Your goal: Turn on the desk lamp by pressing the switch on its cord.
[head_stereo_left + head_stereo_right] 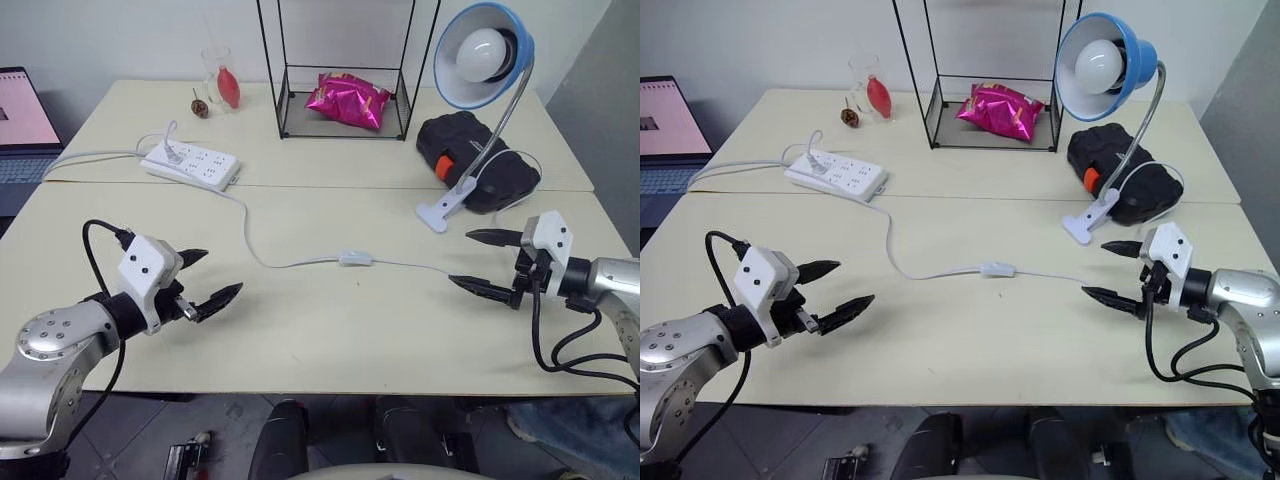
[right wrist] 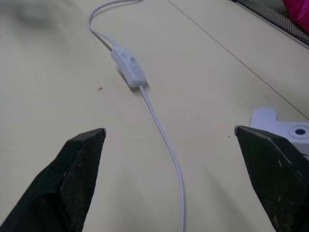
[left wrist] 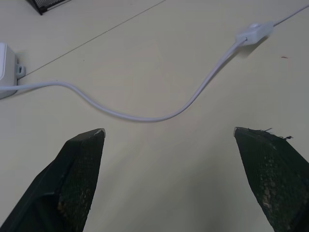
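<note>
Switch [image 1: 355,258] lies flat near the middle of the desk [image 1: 320,340], on the cord [image 1: 262,258] that runs from the power strip [image 1: 190,165] near the left edge. Desk lamp [image 1: 480,60] stands near the right edge, its bulb unlit. The left gripper [image 1: 208,279] and the right gripper [image 1: 484,262] hover with fingers wide apart, both empty, well apart from the switch.

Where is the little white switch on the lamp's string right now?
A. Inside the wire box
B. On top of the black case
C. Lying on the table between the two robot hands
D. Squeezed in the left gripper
C: the switch lies flat on the table, between the open left gripper and open right gripper, touched by neither.
</note>
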Available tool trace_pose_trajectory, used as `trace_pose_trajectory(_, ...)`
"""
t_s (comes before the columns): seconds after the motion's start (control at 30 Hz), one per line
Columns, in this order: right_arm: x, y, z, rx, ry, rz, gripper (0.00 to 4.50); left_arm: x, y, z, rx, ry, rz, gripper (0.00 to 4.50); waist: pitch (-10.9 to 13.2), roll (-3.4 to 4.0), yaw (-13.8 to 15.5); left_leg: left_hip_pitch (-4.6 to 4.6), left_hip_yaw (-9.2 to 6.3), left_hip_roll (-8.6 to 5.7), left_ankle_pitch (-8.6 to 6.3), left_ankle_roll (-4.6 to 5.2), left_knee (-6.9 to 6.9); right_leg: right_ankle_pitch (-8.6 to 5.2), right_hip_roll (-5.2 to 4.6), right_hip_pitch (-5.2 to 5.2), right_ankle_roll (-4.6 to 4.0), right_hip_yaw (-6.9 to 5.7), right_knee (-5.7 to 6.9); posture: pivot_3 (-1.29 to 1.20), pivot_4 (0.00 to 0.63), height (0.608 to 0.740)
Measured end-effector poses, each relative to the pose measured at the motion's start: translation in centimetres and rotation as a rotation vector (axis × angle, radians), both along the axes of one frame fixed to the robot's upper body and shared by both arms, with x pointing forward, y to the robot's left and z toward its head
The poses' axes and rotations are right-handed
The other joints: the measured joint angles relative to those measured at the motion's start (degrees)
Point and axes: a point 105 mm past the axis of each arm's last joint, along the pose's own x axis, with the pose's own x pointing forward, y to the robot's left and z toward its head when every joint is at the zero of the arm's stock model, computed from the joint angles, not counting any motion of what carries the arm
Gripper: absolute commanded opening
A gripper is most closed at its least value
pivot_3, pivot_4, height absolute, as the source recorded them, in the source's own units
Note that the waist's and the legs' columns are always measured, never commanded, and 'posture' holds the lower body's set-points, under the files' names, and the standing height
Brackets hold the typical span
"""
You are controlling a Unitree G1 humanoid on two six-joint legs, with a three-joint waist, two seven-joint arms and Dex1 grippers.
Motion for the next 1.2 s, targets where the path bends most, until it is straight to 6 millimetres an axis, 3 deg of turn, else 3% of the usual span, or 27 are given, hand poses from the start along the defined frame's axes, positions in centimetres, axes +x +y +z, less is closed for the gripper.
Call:
trace_pose_trajectory(0.33, 0.2, 0.7, 0.0, 0.009, -0.005, 0.018, 4.5, -0.1, -0.1, -0.4, 0.023, 0.007, 0.002, 4.46, 0.0, 0.0, 0.04, -0.02, 0.0, 0.0, 0.0, 0.0, 0.0, -0.01, -0.01, -0.01, -0.01, 0.0, -0.01, 0.0, 0.15, 0.74)
trace_pose_trajectory(0.77, 0.3, 1.0, -0.2, 0.031, -0.007, 0.009, 4.5, -0.1, -1.2, 0.6, -0.056, -0.038, -0.087, 4.46, 0.0, 0.0, 0.04, -0.01, 0.01, -0.01, 0.0, 0.0, 0.0, 0.0, 0.0, 0.0, 0.0, 0.0, 0.0, 0.0, 0.15, 0.74)
trace_pose_trajectory(0.9, 0.4, 1.2, -0.2, 0.04, -0.005, -0.003, 4.5, 0.8, -1.7, 1.3, -0.07, -0.053, -0.124, 4.46, 0.0, 0.0, 0.07, -0.01, -0.02, -0.02, 0.0, 0.0, 0.02, 0.01, 0.01, 0.0, 0.01, -0.02, 0.02, 0.0, 0.15, 0.74)
trace_pose_trajectory(1.2, -0.9, 2.6, -0.5, 0.04, 0.032, -0.069, 4.5, 3.9, -6.8, 1.1, -0.153, 0.013, -0.359, 4.46, 0.0, 0.0, 0.18, -0.1, -0.05, -0.07, 0.0, 0.0, 0.06, 0.02, 0.01, -0.01, 0.04, -0.04, 0.0, 0.0, 0.15, 0.74)
